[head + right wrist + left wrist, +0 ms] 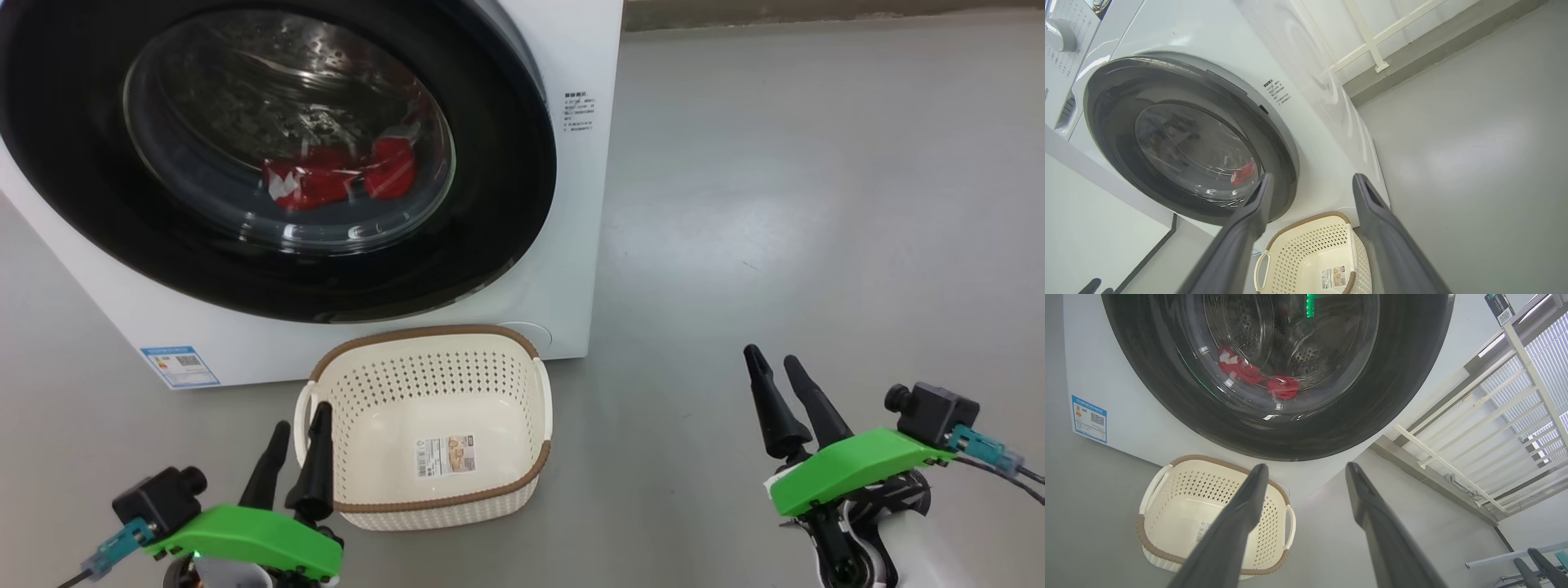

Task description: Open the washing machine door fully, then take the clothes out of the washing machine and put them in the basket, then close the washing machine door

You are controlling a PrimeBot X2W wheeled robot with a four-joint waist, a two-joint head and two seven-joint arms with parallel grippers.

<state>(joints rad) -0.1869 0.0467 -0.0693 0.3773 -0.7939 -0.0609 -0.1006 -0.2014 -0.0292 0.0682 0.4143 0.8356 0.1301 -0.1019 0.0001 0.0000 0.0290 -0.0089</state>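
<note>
In front of the robot, the washing machine door (506, 204) sits shut, flat against the washing machine (575, 269). Its glass faces the robot, and being round it has no long axis. It lies ahead of and above both grippers. The left gripper (302, 416), spread wide and empty, is just beside the basket (424, 335) below the door, so it seems nearer. The right gripper (770, 355), equally wide and empty, hangs over the floor (816, 204) off to the right. The clothes (326, 180) lie behind the glass.

Red clothes (326, 180), white stripes – black-rimmed door (506, 204) – cream basket (367, 482), brown rim.
</note>
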